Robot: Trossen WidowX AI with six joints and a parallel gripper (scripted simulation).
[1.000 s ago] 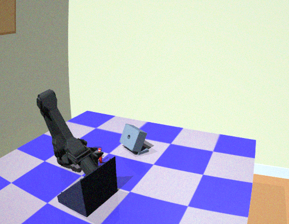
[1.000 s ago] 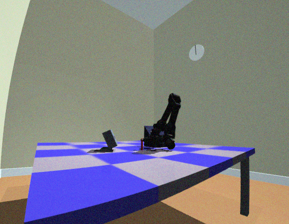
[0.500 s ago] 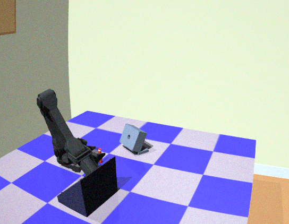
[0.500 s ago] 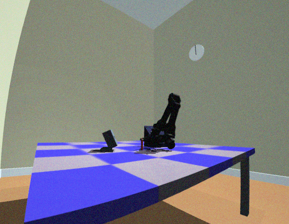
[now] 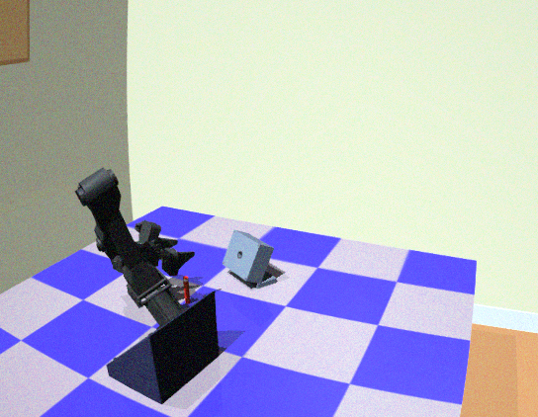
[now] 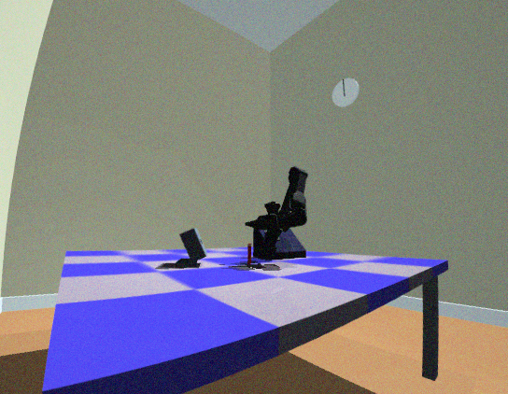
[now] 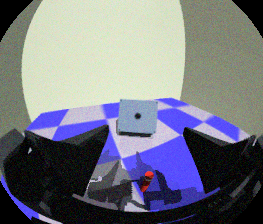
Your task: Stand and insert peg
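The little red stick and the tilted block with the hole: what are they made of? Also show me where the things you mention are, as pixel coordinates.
The red stick [image 5: 187, 291] [image 6: 249, 255] [image 7: 147, 181] looks like painted wood or plastic: one even, bright color, grain unseen. The tilted block [image 5: 237, 259] [image 6: 192, 244] [image 7: 129, 115] could be painted metal or matte plastic: flat gray-blue faces without mirror-like shine.

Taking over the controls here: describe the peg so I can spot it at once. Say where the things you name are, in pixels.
On the blue-and-white checkered table [image 5: 308, 346] [image 6: 146, 327], look between the robot's dark base [image 5: 189, 341] and the tilted grey-blue block [image 5: 258, 257]. There stands the peg [image 5: 187, 291] [image 6: 249, 255] [image 7: 147, 181]: slim, upright, the only red thing.
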